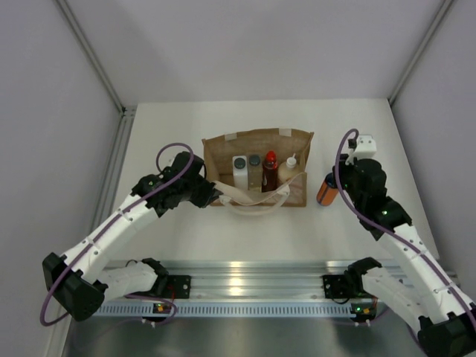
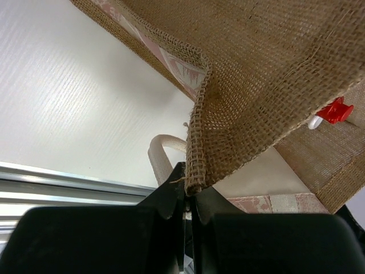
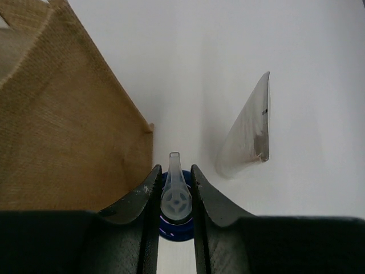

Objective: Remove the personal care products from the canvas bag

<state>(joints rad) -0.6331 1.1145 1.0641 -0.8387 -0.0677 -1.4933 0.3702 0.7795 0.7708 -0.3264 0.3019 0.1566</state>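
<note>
The right gripper is closing its two fingers snugly on the capped top of the orange bottle, with a pale nozzle showing between the pads. That bottle is sitting directly under the hand, outside the canvas bag, whose right wall is standing just to the gripper's left. Whether the bottle's base is resting on the table or hanging just above it cannot be told from these views.

The left gripper is pinching shut on the bag's woven rim at its near left corner, and the cloth is bunching up above the fingertips. It seems to be holding the bag in place, with the bag's mouth lying to its right.

Judging by this, two of the six products are out and the rest of the job is waiting. Four bottles are standing in a row inside the bag, to the left of the right gripper: the cream bottle nearest it, then the red bottle, the clear bottle, and the white squarish bottle farthest from it and closest to the left gripper. Each one is needing to be lifted out in turn.
</note>
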